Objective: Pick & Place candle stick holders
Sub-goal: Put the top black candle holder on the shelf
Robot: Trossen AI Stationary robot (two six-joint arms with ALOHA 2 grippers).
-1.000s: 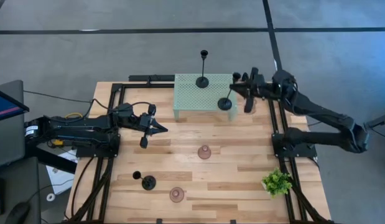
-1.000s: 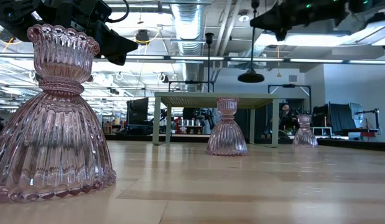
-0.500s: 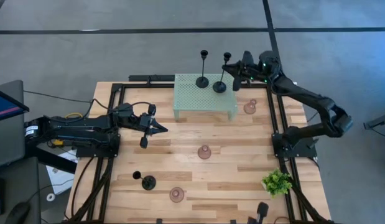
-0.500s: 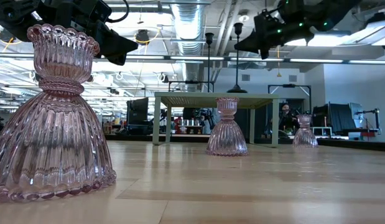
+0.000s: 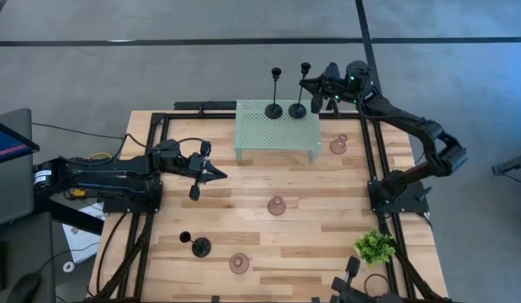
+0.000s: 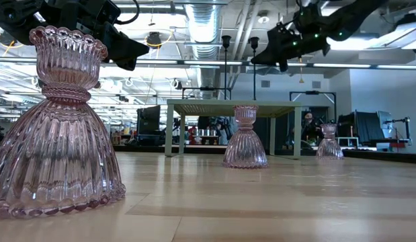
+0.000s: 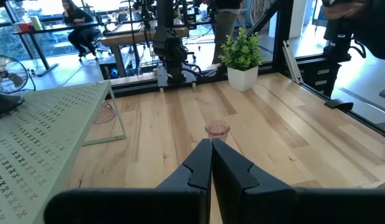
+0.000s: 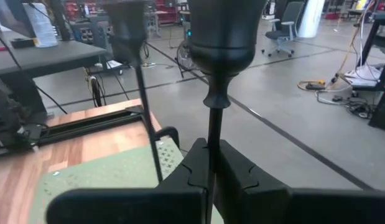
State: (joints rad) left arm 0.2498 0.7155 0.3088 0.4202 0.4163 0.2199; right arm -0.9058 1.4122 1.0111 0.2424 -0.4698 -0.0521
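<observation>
Standing upright over the back right part of the mint-green mesh shelf [image 5: 277, 130], the held black candle stick holder [image 5: 300, 108] has its long axis vertical, base down on or just above the mesh; contact cannot be told from these views. Second black holder [image 5: 275, 109] stands just beside it toward the left arm's side, so clearance there is tight. Right gripper [image 5: 315, 93] is clamped on the stem [image 8: 212, 137] below the cup, reaching in from the table's right rear. Judgement: release should be a straight opening, then withdrawal away from the neighbouring holder. Left gripper [image 5: 216, 175] fingers pressed together, empty, parked mid-left; a third black holder [image 5: 198, 245] lies nearer that arm.
</observation>
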